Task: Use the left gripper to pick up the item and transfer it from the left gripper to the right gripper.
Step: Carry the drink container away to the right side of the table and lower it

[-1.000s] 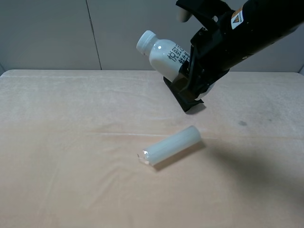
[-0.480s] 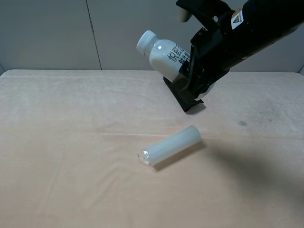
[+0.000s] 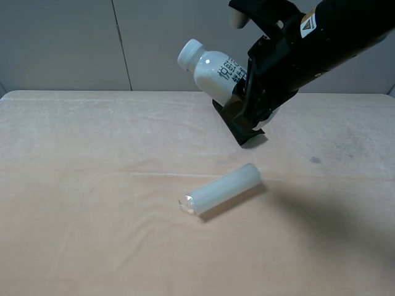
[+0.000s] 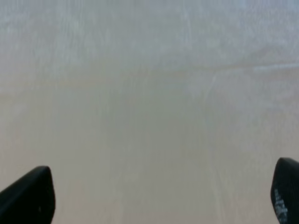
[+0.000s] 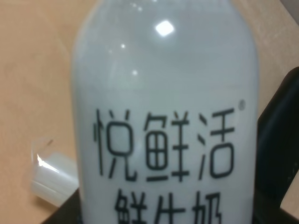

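- left tool (image 4: 156,196): open; two black fingertips (image 4: 28,198) far apart at edges of its wrist view, nothing btwn them, only bare desk (image 4: 149,93) beneath. Not visible in ext. high view.
- translucent pale cylinder (image 3: 222,188): lying on its side near desk ctr, set diagonally, well apart from the held item. One end also visible in right wrist view (image 5: 51,179), past the bottle's side.
- bottle (image 3: 213,71): off the desk, up in the air over the far half, tilted w/ white cap (image 3: 190,52) pointing up-left and base end toward the right tool. Dark printed characters on its side facing the right wrist cam (image 5: 163,154).
- right tool (image 3: 242,83): clamped on bottle's lower body; black fingers (image 5: 280,149) on both sides of it in wrist view. Cap end & shoulder sticking out free, left of the tool.
- black flat case (image 3: 242,126): just under bottle base & tool in ext. view, toward desk's far side; touching the tool or not, can't tell.
- right arm (image 3: 333,43): bulky, black, entering from upper right, w/ yellow triangle sticker (image 3: 305,23).
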Controlling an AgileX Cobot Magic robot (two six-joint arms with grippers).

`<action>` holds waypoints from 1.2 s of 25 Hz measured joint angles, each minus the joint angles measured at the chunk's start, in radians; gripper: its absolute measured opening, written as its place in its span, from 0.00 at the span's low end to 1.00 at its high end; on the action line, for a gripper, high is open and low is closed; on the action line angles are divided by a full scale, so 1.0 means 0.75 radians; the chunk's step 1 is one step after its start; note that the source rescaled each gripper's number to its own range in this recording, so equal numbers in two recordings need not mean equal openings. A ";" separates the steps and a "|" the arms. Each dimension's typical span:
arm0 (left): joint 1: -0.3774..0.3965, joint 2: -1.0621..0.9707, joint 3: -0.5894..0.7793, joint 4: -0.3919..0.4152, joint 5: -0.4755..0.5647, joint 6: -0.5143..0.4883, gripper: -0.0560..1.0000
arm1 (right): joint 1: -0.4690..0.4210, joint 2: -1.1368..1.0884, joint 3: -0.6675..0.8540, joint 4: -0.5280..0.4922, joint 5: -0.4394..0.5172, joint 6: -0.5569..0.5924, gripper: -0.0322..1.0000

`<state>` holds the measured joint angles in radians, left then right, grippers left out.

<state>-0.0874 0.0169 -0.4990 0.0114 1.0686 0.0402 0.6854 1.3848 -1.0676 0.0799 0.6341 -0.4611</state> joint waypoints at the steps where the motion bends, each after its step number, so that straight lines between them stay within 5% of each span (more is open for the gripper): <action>1: 0.000 0.000 0.003 -0.007 -0.005 0.008 0.80 | 0.000 0.000 0.000 0.000 0.000 0.001 0.08; 23: 0.000 0.000 0.003 0.004 -0.009 0.032 0.89 | 0.000 0.000 0.000 0.004 0.000 0.003 0.08; 30: 0.039 0.000 0.003 0.004 -0.012 0.032 0.89 | 0.000 0.000 0.000 -0.049 0.013 0.150 0.08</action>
<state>-0.0578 0.0169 -0.4967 0.0142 1.0599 0.0643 0.6854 1.3848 -1.0676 0.0429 0.6438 -0.3483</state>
